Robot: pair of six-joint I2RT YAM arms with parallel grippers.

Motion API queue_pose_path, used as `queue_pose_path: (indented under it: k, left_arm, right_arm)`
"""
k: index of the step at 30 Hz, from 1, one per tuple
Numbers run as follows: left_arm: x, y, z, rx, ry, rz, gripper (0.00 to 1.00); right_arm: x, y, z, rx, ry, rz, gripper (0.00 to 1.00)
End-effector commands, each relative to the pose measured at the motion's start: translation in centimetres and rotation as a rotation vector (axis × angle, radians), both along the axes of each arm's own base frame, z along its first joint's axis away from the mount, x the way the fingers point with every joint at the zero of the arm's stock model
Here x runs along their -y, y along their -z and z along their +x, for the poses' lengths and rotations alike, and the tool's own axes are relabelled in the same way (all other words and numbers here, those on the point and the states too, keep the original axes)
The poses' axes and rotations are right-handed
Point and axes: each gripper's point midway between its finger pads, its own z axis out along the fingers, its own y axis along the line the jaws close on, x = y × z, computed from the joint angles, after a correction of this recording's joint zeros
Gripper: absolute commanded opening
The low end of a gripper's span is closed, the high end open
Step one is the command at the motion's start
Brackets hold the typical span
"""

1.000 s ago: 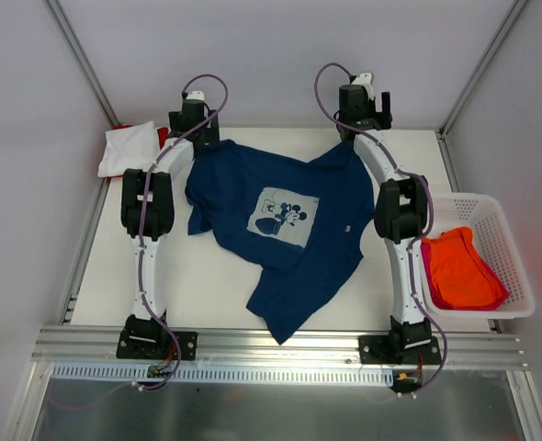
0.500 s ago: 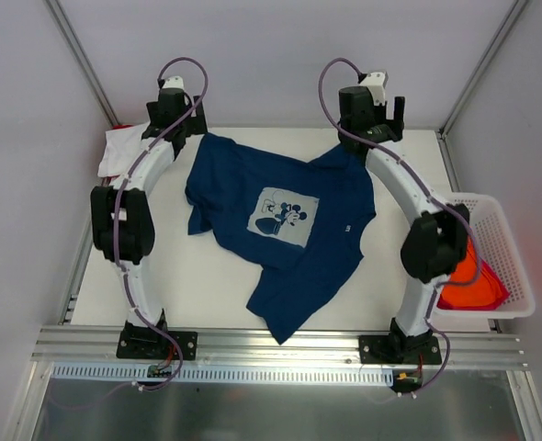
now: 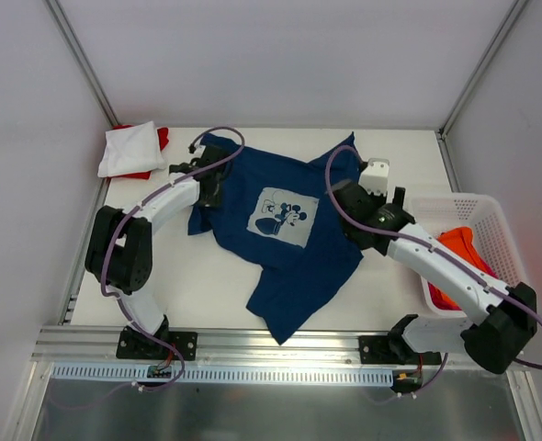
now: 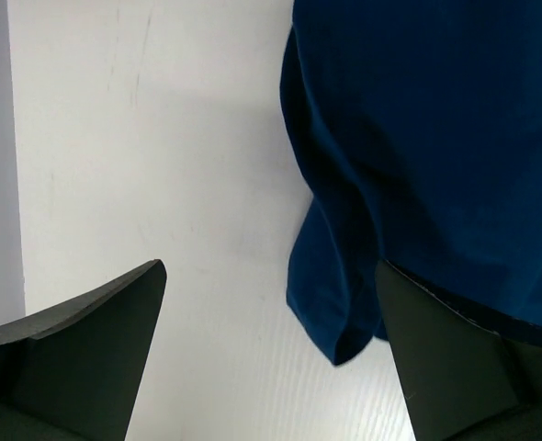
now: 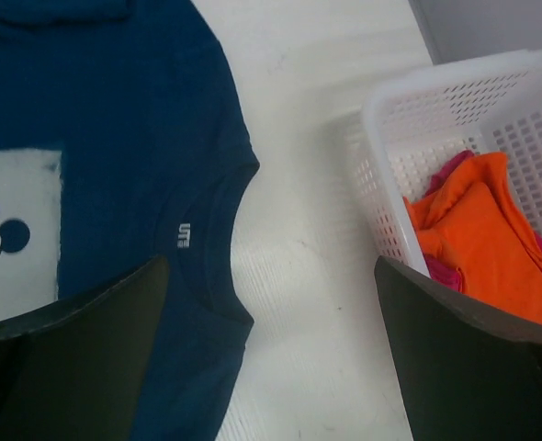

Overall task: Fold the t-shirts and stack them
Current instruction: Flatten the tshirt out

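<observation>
The navy t-shirt [image 3: 285,230] lies spread and skewed mid-table, its pale cartoon print [image 3: 283,218] facing up. My left gripper [image 3: 207,188] is open over the shirt's left edge. In the left wrist view the gripper [image 4: 271,367] straddles bare table and a folded navy corner [image 4: 344,322]. My right gripper [image 3: 361,225] is open at the shirt's right side, by the collar [image 5: 202,230]. In its wrist view the gripper [image 5: 271,367] holds nothing. A folded white t-shirt [image 3: 129,147] lies on a red one [image 3: 162,137] at the back left.
A white lattice basket [image 3: 505,241] stands at the right edge, holding an orange t-shirt [image 5: 478,225] over a magenta one [image 5: 450,170]. Its near wall [image 5: 390,175] is close to my right gripper. Aluminium rails run along the table's edges.
Both arms have swung back from the table's far edge and risen slightly. The left gripper now sits at the navy shirt's left edge, the right one by its collar. The shirt's far right corner is now in view.
</observation>
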Motion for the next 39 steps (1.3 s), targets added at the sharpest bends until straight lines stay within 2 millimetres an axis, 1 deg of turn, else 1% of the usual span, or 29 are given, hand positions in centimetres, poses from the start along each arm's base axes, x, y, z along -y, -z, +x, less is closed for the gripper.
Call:
queue_pose_path:
  k: [1, 2, 3, 4, 6, 7, 9, 10, 11, 12, 14, 16, 17, 21, 22, 23, 24, 26, 28, 31, 33, 39]
  left_arm:
    - [-0.2, -0.4, -4.4, -0.041, -0.085, 0.049, 0.99]
    - [0.3, -0.1, -5.2, -0.044, -0.082, 0.036, 0.99]
    - [0.3, 1.0, -6.3, -0.069, -0.082, 0.045, 0.99]
    - [1.1, 1.4, -6.9, -0.066, -0.074, 0.046, 0.99]
    - [1.1, 2.5, -8.0, -0.086, -0.074, 0.072, 0.99]
    - [1.1, 2.8, -8.3, -0.081, -0.088, 0.069, 0.99]
    - [0.9, 3.6, -9.1, -0.096, -0.099, 0.068, 0.99]
    - [1.0, 3.8, -9.4, -0.095, -0.111, 0.053, 0.99]
    - [1.0, 4.1, -10.0, -0.098, -0.113, 0.053, 0.99]
    - [1.0, 4.2, -10.2, -0.095, -0.118, 0.052, 0.99]
    - [0.8, 4.4, -10.5, -0.088, -0.128, 0.066, 0.99]
    - [0.5, 4.3, -10.3, -0.085, -0.125, 0.091, 0.99]
    - [0.3, 3.9, -9.9, -0.067, -0.127, 0.109, 0.99]
    - [0.7, 3.3, -8.4, -0.058, -0.1, 0.139, 0.99]
    - [0.8, 3.7, -8.2, -0.071, -0.092, 0.148, 0.99]
    - [1.3, 3.6, -7.8, -0.069, -0.088, 0.134, 0.99]
    - [1.5, 3.8, -7.5, -0.072, -0.081, 0.129, 0.99]
    - [2.0, 4.4, -7.1, -0.085, -0.07, 0.121, 0.99]
    - [2.4, 4.9, -6.7, -0.089, -0.058, 0.114, 0.99]
    - [2.8, 5.4, -6.1, -0.09, -0.04, 0.107, 0.99]
    - [2.8, 5.7, -5.9, -0.095, -0.033, 0.107, 0.99]
    - [2.4, 5.6, -5.1, -0.082, -0.036, 0.074, 0.99]
  right_arm:
    - [0.1, -1.9, -3.0, 0.092, 0.011, 0.12, 1.0]
    - [0.2, -1.4, -3.5, 0.088, 0.005, 0.11, 0.99]
    - [0.1, -1.6, -4.3, 0.094, -0.014, 0.106, 1.0]
    - [0.1, -1.5, -4.7, 0.098, -0.016, 0.114, 0.99]
    - [0.4, -0.8, -5.5, 0.088, -0.022, 0.092, 0.99]
    - [0.6, -0.5, -6.2, 0.068, -0.031, 0.072, 0.99]
    - [1.1, -0.2, -7.0, 0.069, -0.015, 0.061, 1.0]
    - [1.4, -0.1, -7.8, 0.055, -0.027, 0.037, 0.99]
    - [1.5, -0.1, -8.1, 0.069, -0.017, 0.051, 0.99]
    - [1.6, 0.0, -8.6, 0.066, -0.032, 0.032, 0.99]
    - [1.8, -0.2, -9.0, 0.083, -0.035, 0.053, 0.99]
    - [2.0, -0.3, -9.6, 0.081, -0.047, 0.049, 0.99]
    - [2.2, -0.5, -9.8, 0.091, -0.048, 0.06, 0.99]
    - [1.9, -1.1, -10.4, 0.112, -0.073, 0.085, 1.0]
    - [1.9, -1.2, -10.5, 0.114, -0.075, 0.086, 0.99]
    - [2.2, -1.2, -10.7, 0.11, -0.074, 0.064, 0.99]
    - [2.0, -1.3, -10.8, 0.118, -0.075, 0.074, 1.0]
    - [2.2, -1.7, -11.0, 0.116, -0.077, 0.04, 0.99]
    - [2.1, -2.1, -11.0, 0.129, -0.068, 0.046, 0.99]
    - [2.0, -2.1, -11.0, 0.126, -0.067, 0.026, 0.99]
    - [1.9, -1.9, -10.9, 0.125, -0.065, 0.018, 1.0]
    - [1.8, -1.6, -11.0, 0.117, -0.058, 0.002, 0.99]
